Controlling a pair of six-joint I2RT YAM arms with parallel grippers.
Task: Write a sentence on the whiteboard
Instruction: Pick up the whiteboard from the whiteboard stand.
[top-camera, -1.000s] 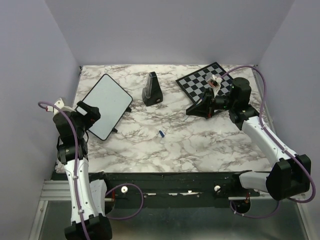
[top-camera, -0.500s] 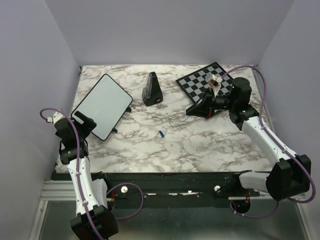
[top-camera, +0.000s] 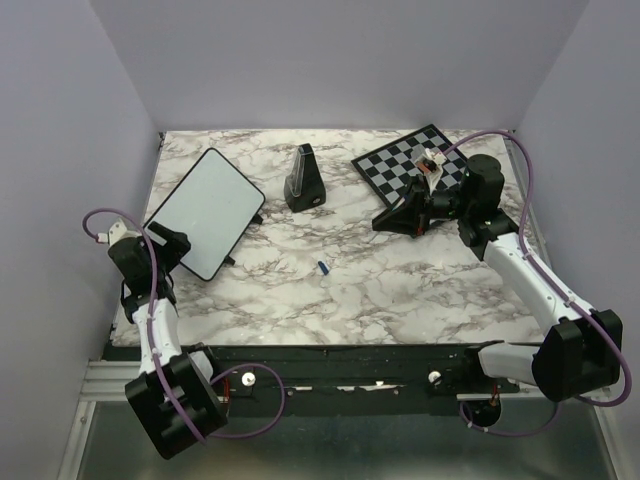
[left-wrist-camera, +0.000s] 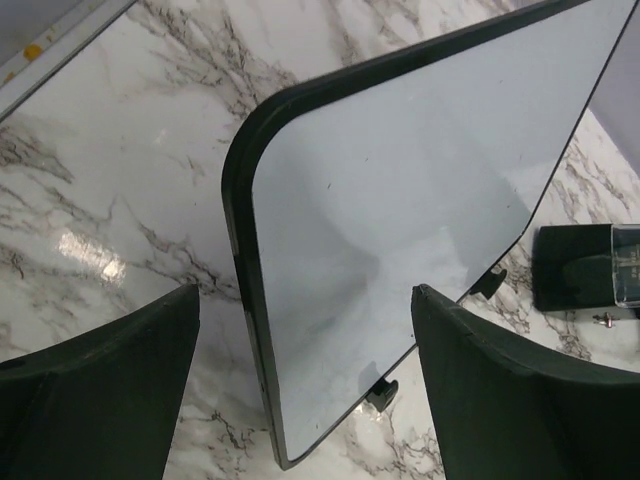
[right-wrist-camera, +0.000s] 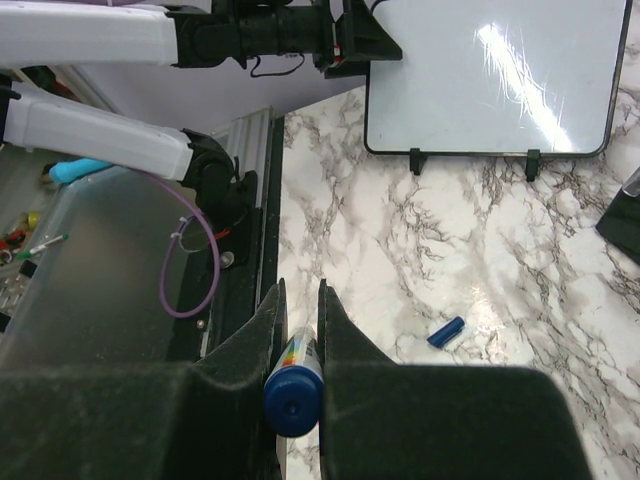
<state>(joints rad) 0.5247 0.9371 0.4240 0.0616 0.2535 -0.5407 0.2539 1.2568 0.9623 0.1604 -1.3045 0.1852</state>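
Observation:
The whiteboard (top-camera: 207, 210) lies at the left of the marble table, propped on small black feet. Its white face (left-wrist-camera: 400, 200) is blank, and no sentence is in view. My left gripper (top-camera: 165, 245) hangs open just off the board's near corner, which shows between its fingers (left-wrist-camera: 305, 300) without touching them. My right gripper (top-camera: 385, 220) hovers right of centre, shut on a blue marker (right-wrist-camera: 293, 390) that points toward the table's middle. The right wrist view shows the board (right-wrist-camera: 490, 75) far off. The marker's blue cap (top-camera: 324, 268) lies loose on the table.
A black metronome-shaped object (top-camera: 303, 180) stands behind the centre, right of the whiteboard. A checkered chessboard (top-camera: 405, 160) lies at the back right, behind my right arm. The table's left edge (left-wrist-camera: 60, 45) runs close to the whiteboard.
My left arm has moved down, lowering its gripper at the board's near corner. The right arm and marker have not moved.

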